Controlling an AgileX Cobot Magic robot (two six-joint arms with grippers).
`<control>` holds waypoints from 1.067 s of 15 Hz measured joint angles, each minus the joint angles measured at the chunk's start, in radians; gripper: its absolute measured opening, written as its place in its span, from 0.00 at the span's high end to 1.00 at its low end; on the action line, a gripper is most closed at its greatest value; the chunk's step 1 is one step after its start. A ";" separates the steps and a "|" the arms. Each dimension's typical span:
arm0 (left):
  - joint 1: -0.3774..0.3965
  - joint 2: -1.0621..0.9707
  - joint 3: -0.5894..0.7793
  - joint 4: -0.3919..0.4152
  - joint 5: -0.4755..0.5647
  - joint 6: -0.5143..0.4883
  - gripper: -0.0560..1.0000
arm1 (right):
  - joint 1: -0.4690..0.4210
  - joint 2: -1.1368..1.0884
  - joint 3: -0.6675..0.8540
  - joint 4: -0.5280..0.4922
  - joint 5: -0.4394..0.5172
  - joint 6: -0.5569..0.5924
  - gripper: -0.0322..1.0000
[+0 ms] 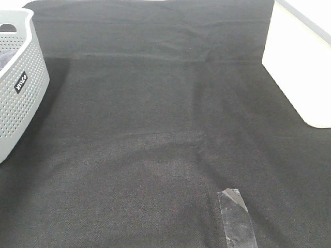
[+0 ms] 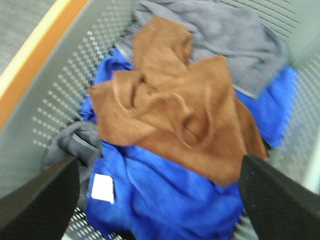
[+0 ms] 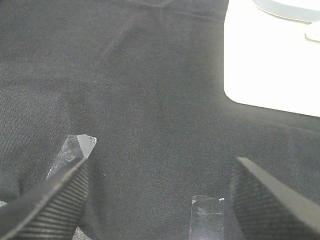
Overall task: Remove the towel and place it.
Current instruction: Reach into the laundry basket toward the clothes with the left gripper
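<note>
The brown towel [image 2: 170,115] lies crumpled on top of a pile of cloths inside the grey perforated basket [image 2: 65,65]. My left gripper [image 2: 157,200] hovers above the pile, open, its two dark fingers on either side of the towel's near edge and nothing between them. In the exterior high view the basket [image 1: 20,88] stands at the table's left edge; the towel and both grippers are out of that view. My right gripper [image 3: 160,195] is open and empty over the black tablecloth [image 3: 150,90].
Under the towel lie a blue cloth [image 2: 165,215] with a white tag [image 2: 103,189], a grey cloth [image 2: 225,35] and a dark grey one [image 2: 80,142]. A white bin [image 1: 297,72] sits at the table's right. A strip of clear tape [image 1: 237,217] lies on the tablecloth near the front.
</note>
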 joint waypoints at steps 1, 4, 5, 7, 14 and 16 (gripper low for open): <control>0.026 0.042 -0.041 -0.001 0.014 -0.003 0.18 | 0.000 0.000 0.000 0.000 0.000 0.000 0.27; 0.052 0.180 -0.135 -0.023 0.017 -0.007 0.21 | 0.000 0.000 0.000 0.000 0.000 0.000 0.27; 0.052 0.221 -0.146 -0.029 0.017 -0.020 0.21 | 0.000 0.000 0.000 0.000 0.000 0.000 0.27; 0.052 0.280 -0.149 -0.043 0.010 -0.073 0.21 | 0.000 0.000 0.000 0.000 0.000 0.000 0.27; 0.051 0.373 -0.155 -0.054 -0.093 -0.211 0.23 | 0.000 0.000 0.000 0.000 0.000 0.000 0.27; 0.051 0.396 -0.155 -0.054 -0.095 -0.213 0.23 | 0.000 0.000 0.000 0.000 0.000 0.000 0.27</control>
